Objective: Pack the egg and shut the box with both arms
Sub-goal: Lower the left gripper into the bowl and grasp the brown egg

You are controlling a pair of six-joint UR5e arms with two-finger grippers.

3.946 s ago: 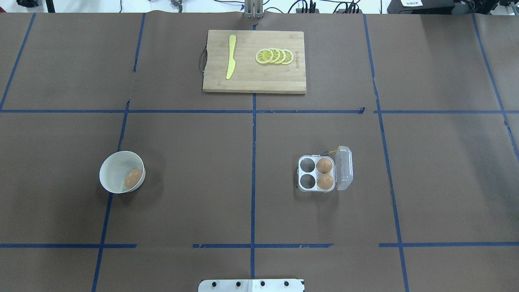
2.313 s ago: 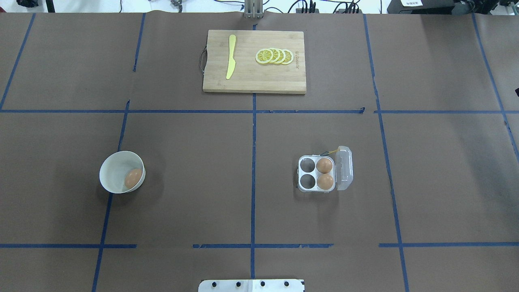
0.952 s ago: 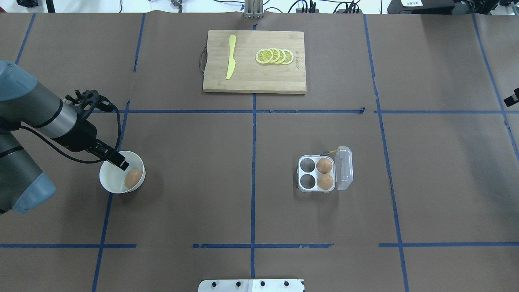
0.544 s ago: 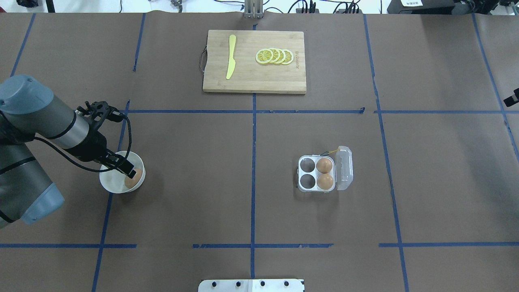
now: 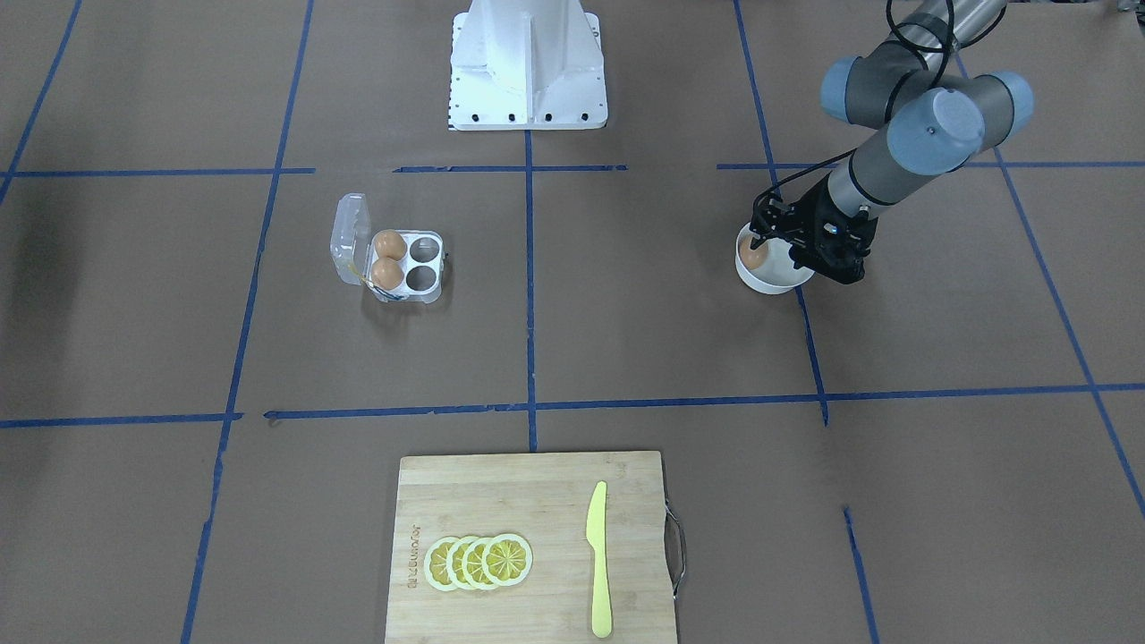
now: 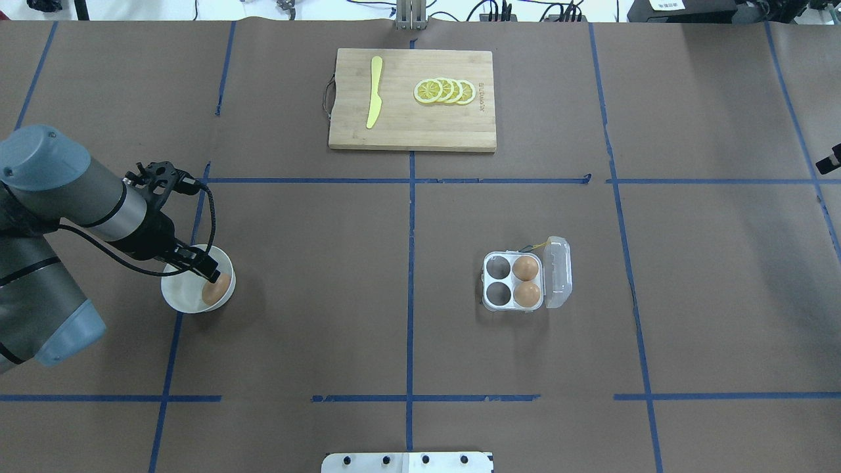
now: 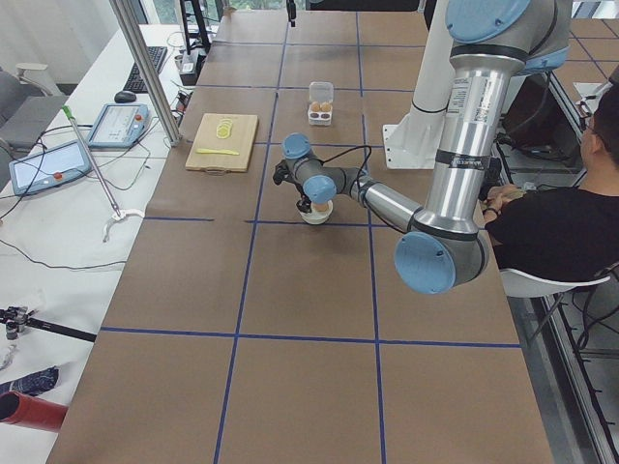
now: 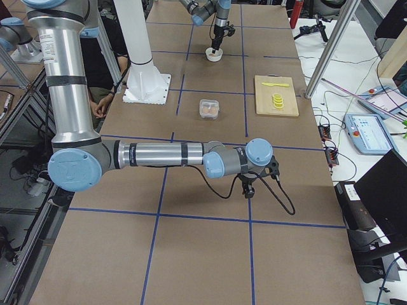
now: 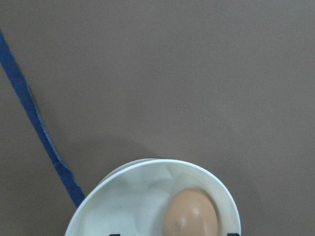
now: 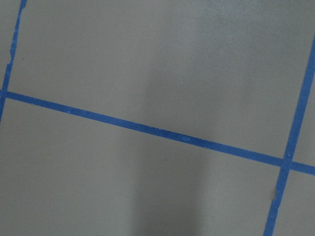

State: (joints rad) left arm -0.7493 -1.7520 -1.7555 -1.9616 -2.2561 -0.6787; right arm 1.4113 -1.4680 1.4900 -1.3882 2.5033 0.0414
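A tan-brown egg point(image 6: 217, 288) lies in a round white bowl point(image 6: 179, 299) at the table's left; it also shows in the left wrist view point(image 9: 190, 216) and the front view point(image 5: 754, 255). My left gripper point(image 6: 209, 272) reaches down into the bowl with its fingers open on either side of this egg. The clear box point(image 6: 487, 289) stands right of centre, lid point(image 6: 558, 272) open to the right. Two eggs point(image 6: 525, 268) fill its right-hand cells; the two left cells are empty. My right gripper point(image 8: 248, 190) hangs over bare table far to the right; I cannot tell whether it is open.
A wooden cutting board point(image 6: 407, 128) lies at the far middle with a yellow knife point(image 6: 374, 92) and lemon slices point(image 6: 445, 90) on it. The robot's white base point(image 5: 528, 63) stands at the near edge. Blue tape lines cross the brown table cover.
My left arm has come in from the left and lowered its gripper into the bowl, down to the egg. A bit of the right arm has appeared at the right edge.
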